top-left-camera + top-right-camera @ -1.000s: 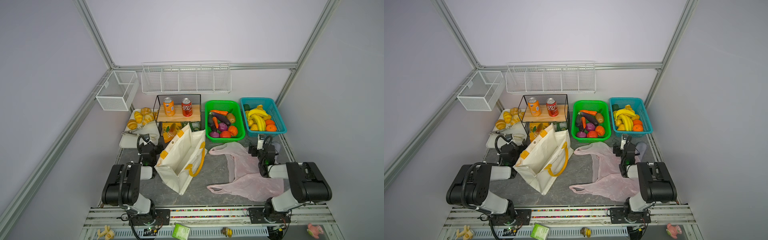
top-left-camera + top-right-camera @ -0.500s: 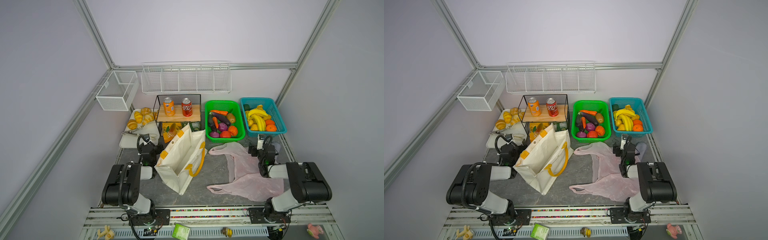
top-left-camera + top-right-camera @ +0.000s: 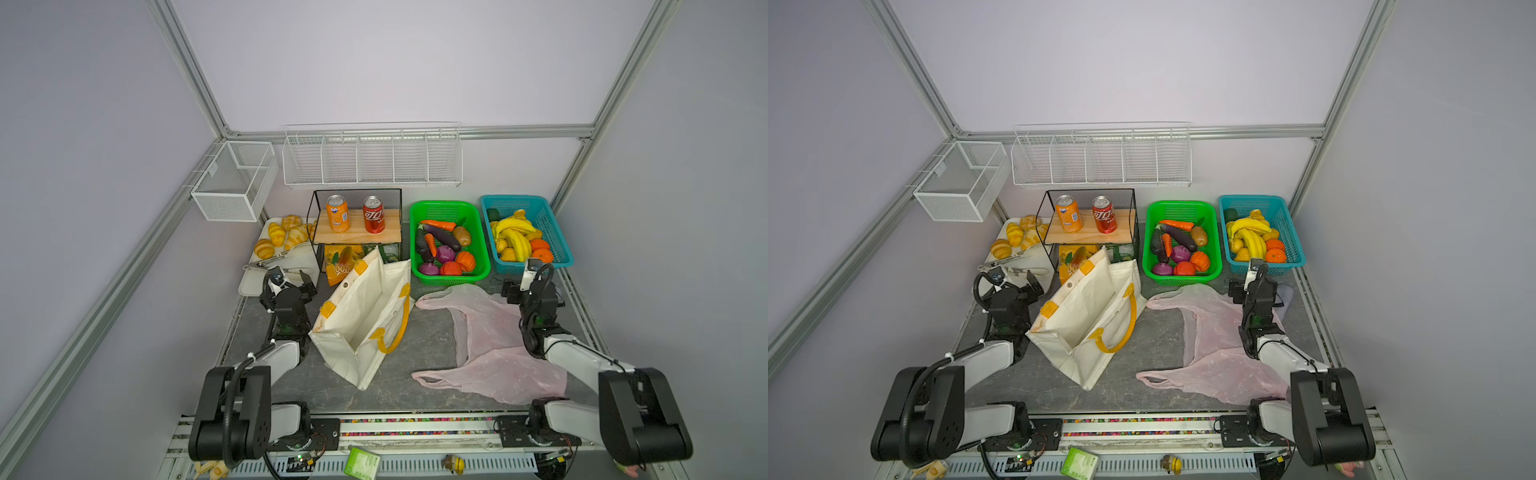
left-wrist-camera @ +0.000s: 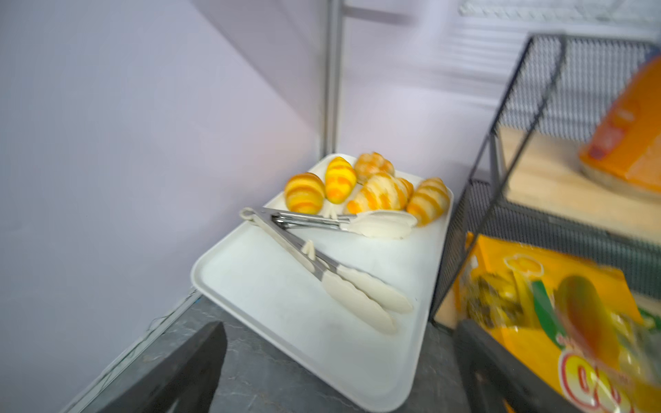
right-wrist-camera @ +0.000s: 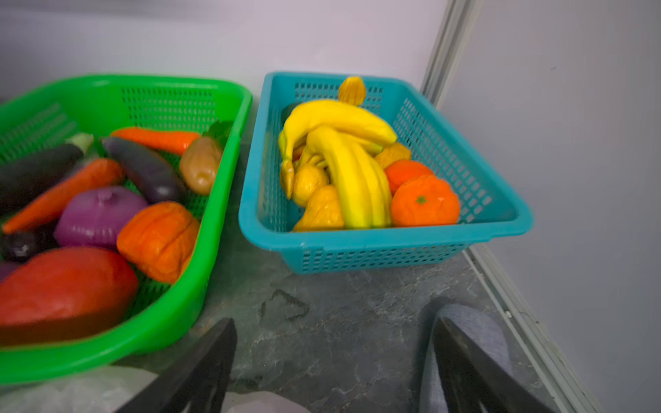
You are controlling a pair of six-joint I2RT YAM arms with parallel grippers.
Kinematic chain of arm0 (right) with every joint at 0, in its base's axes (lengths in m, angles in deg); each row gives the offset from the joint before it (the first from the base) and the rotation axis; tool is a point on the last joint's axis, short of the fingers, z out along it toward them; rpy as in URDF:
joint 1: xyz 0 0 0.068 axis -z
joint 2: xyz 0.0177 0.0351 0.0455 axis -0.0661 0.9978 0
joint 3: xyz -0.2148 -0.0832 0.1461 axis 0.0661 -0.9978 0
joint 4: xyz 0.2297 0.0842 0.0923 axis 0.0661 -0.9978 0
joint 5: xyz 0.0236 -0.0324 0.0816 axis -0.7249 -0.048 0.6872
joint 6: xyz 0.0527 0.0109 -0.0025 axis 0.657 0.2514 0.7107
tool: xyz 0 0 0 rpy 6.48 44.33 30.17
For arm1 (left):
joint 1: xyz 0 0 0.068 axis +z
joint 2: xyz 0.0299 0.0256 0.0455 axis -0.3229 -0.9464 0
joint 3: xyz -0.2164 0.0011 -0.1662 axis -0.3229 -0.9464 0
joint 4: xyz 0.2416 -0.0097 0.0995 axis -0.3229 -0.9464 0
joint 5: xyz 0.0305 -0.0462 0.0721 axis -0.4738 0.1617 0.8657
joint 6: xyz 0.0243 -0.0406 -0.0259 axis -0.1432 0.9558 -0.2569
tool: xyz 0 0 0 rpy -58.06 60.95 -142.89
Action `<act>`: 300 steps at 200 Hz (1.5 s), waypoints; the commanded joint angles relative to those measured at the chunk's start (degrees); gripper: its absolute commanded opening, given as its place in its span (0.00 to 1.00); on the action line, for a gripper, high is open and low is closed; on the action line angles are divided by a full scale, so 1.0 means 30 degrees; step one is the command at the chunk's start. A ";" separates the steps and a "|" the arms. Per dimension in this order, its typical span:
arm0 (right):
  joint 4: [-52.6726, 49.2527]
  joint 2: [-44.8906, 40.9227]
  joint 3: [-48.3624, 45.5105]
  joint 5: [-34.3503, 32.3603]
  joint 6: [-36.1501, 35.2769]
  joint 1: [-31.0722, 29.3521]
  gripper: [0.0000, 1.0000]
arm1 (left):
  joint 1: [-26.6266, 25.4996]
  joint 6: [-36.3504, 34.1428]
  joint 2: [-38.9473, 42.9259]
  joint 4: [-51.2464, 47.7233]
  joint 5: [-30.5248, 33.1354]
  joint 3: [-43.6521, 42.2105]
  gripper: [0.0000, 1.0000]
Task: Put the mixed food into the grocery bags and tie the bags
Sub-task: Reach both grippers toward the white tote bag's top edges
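The left gripper (image 4: pixel 341 325) is hovering by the tray (image 4: pixel 286 304), jaws apart and empty; the right gripper (image 5: pixel 334 339), also spread, is facing the blue basket (image 5: pixel 375 246). The orange can (image 3: pixel 338 214) and red can (image 3: pixel 373 215) are standing on the shelf (image 3: pixel 357 239); the tote (image 3: pixel 365 316) and pink bag (image 3: pixel 490 345) are sitting between the arms.

Orange soda can (image 3: pixel 337 213) and red cola can (image 3: pixel 373 214): both upright, close side by side, ahead of my left gripper (image 4: pixel 339 325) and higher than it.

Cream tote (image 3: pixel 365 316), yellow handles and corner patches: mouth gaping open, just to that gripper's right.

Pink plastic bag (image 3: pixel 490 345): thin, translucent, crumpled flat, handles spread, lying left of and behind my right gripper (image 5: pixel 335 320).

Orange toy fruits (image 5: pixel 425 200) and yellow toy fruits (image 5: pixel 309 180): small, round, heaped together directly ahead of my right gripper, not touching it.
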 commanded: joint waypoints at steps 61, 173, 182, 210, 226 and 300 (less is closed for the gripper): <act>-1.3381 -0.2492 0.7739 0.2773 0.2303 -0.5023 0.90 | 0.0159 0.4863 0.7354 -1.5633 -0.7802 0.5935 0.97; -1.7819 0.5688 1.5754 1.0075 0.8490 -1.2790 0.95 | -0.3591 0.0020 0.0396 -3.1122 -1.2291 1.5661 0.89; -1.7786 0.6191 1.5968 0.9770 0.8788 -1.3018 0.97 | -0.3591 0.0089 0.0280 -3.0804 -1.2819 1.5516 0.87; -1.7431 0.7546 1.6570 0.9158 0.9371 -1.3217 0.91 | -0.3591 0.0288 -0.0081 -3.0261 -1.4269 1.5256 0.69; -1.7633 0.7981 1.6861 0.8406 0.9382 -1.3235 0.76 | -0.3598 0.0298 -0.0084 -2.9891 -1.5579 1.4804 0.59; -2.1828 0.9100 1.9400 0.5549 0.6887 -1.2884 0.24 | -0.4081 0.1152 0.0497 -2.8208 -1.9585 1.3426 0.43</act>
